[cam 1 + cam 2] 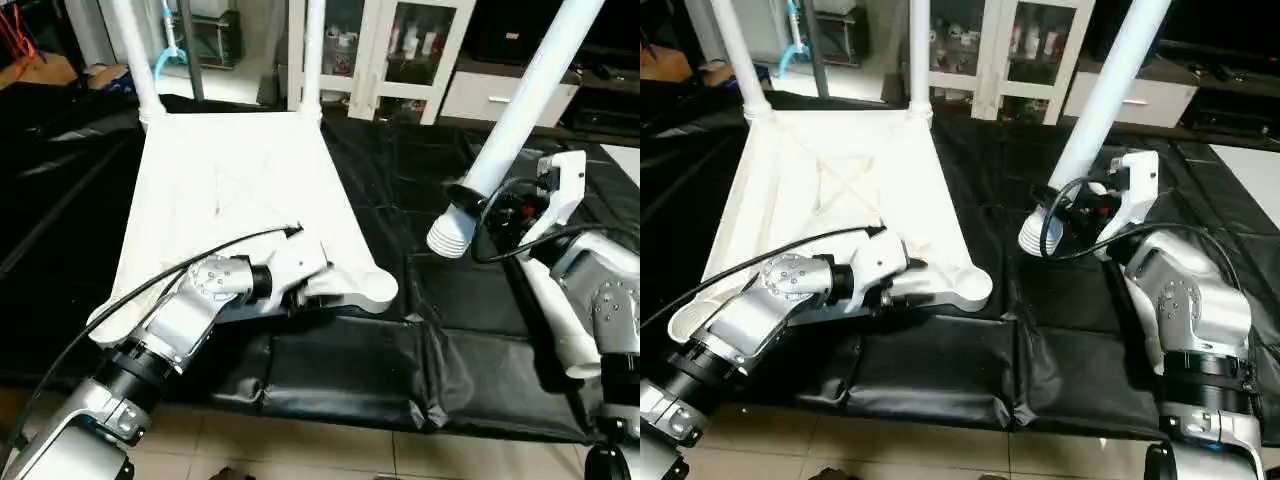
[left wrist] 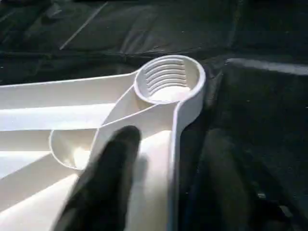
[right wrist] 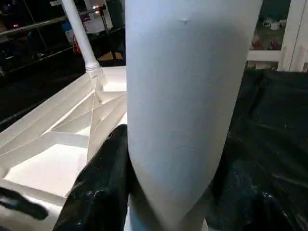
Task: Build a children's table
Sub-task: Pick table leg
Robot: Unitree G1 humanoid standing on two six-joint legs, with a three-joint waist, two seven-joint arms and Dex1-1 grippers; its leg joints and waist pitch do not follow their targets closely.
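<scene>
The white tabletop [image 1: 230, 190] lies underside up on the black-covered work surface, its X-ribs showing. Two white legs [image 1: 135, 50] [image 1: 313, 50] stand upright in its far corner sockets. My left gripper [image 1: 310, 290] is closing on the tabletop's near right rim, one finger [image 2: 110, 178] inside it, just short of the open threaded corner socket [image 2: 168, 79]. My right gripper [image 1: 500, 205] is shut on a third leg [image 1: 520, 100]. That leg is tilted, and its ribbed lower end [image 1: 452, 232] hangs above the black cover to the right of the tabletop. The left forearm partly hides the near left corner.
The black cover [image 1: 350, 370] ends at a front edge above the tiled floor. Another white tube [image 1: 555, 320] lies on the cover beneath my right forearm. A white glass-door cabinet [image 1: 400, 50] stands behind the work surface. A black cable [image 1: 150, 290] runs along my left arm.
</scene>
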